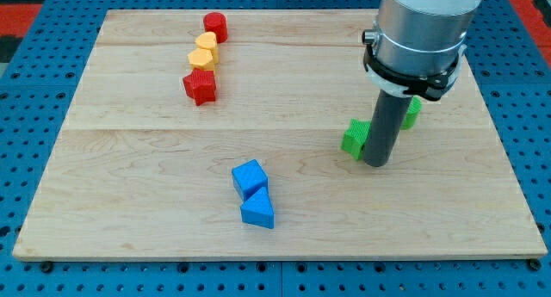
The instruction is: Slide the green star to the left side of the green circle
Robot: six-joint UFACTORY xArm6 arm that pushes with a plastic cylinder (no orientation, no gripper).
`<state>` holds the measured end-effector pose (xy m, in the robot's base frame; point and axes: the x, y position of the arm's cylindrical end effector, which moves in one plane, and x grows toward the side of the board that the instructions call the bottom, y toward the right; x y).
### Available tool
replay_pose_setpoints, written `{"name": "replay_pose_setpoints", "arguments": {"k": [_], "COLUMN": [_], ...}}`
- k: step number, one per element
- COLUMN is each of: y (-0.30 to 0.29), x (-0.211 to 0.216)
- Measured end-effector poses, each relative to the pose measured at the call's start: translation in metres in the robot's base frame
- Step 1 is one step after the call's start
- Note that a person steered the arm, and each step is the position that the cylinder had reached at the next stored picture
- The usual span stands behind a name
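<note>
On the wooden board (pixel 284 82), my tip (pixel 376 163) half-hides the green star (pixel 354 138).

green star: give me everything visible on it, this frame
The green star is a small bright-green block, plastic-looking, lying flat on the wooden board right of centre. Only its left part shows; the dark rod hides the rest. My tip sits against its right side, apparently touching. The green circle lies up-right, behind the rod, apart from it.
</note>
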<state>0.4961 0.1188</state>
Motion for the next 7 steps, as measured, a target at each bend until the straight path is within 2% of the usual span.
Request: {"name": "replay_pose_setpoints", "arguments": {"k": [4,6,7], "y": [-0.034,-0.034,-0.029], "x": [-0.016,-0.034,-0.028]}}
